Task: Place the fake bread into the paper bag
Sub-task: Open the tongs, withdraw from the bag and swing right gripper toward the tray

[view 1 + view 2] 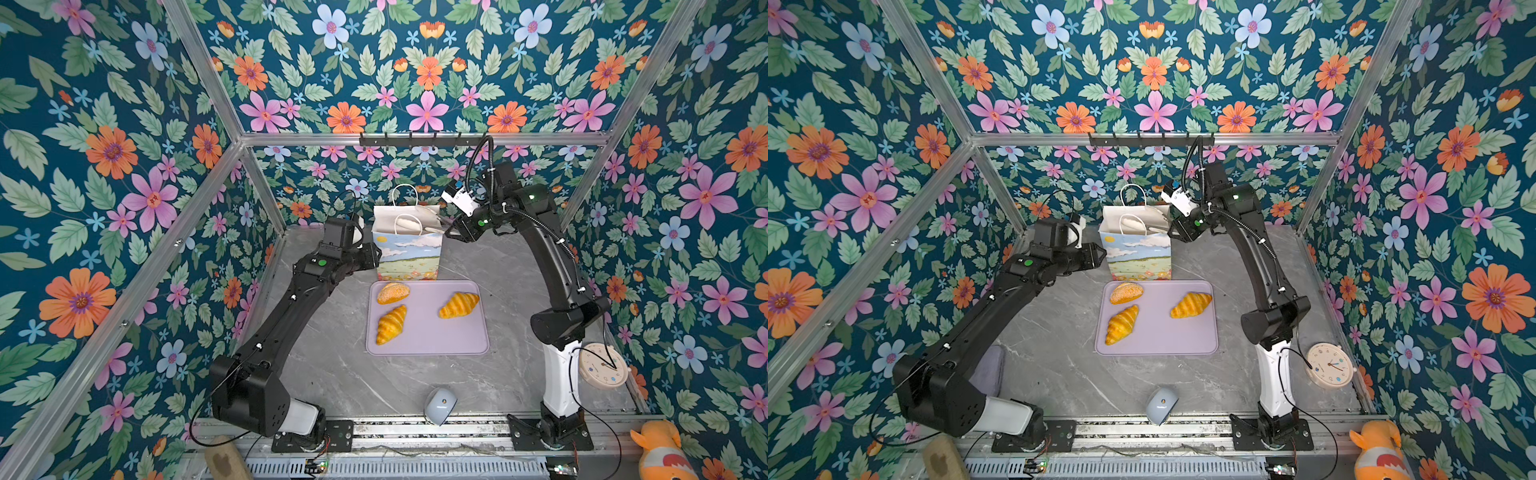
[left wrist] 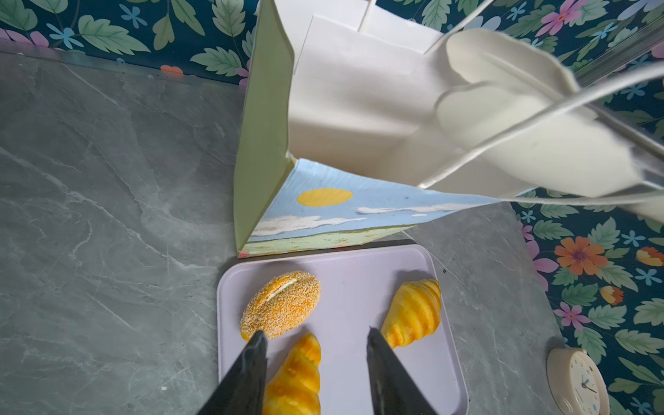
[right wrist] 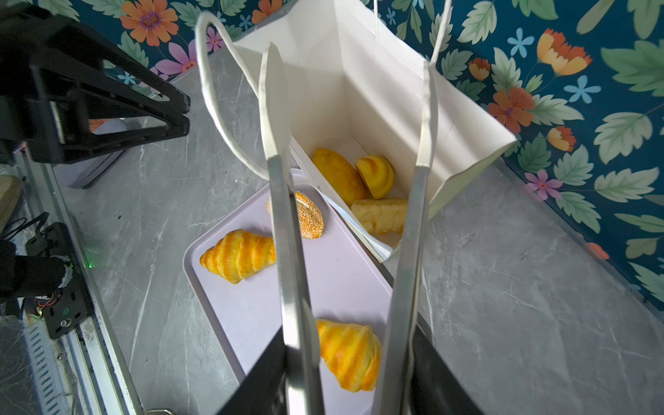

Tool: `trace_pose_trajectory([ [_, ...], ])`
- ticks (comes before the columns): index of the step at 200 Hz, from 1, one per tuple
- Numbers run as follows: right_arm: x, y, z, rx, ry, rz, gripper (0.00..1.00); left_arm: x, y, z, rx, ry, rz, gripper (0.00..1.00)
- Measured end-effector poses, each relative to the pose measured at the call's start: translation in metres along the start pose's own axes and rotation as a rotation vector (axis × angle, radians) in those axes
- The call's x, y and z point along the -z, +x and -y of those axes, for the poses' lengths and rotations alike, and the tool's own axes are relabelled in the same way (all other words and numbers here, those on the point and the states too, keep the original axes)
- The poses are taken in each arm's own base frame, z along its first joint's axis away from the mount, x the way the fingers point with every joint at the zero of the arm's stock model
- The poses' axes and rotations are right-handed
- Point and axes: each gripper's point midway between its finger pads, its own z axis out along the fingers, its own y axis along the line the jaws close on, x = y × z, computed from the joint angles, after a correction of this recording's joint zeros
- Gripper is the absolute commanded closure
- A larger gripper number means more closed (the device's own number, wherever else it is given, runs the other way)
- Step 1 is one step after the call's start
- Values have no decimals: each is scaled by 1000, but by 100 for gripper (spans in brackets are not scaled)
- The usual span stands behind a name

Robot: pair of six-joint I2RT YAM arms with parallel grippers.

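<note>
Fake bread [image 1: 459, 304] is split: three pieces [image 3: 373, 194] lie inside the upright paper bag [image 1: 409, 257]; a seeded bun [image 1: 392, 292] and two croissants [image 1: 390, 324] sit on the lilac tray [image 1: 428, 345] just in front of it on the desk [image 1: 332, 374]. The right gripper [image 3: 350, 55] hangs over the bag's mouth, the left gripper [image 2: 315, 333] beside the bag, the left with jaws spread and empty, the right holding a pair of tongs.

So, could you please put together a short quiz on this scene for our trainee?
1. How many bread pieces lie on the tray?
2. True or false: the right gripper holds bread.
3. The bag holds: A nothing, B bread, C fruit.
Key: 1 three; 2 false; 3 B.
</note>
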Motion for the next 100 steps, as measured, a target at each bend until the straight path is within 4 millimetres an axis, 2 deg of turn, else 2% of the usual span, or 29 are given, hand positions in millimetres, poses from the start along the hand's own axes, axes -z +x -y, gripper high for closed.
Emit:
trace_pose_trajectory([
  [44, 36, -3, -15, -30, 13, 31, 52, 5, -1, 0, -2, -4, 11, 53],
  [100, 86, 11, -26, -197, 109, 47, 55, 6, 2, -2, -4, -11, 12, 53],
])
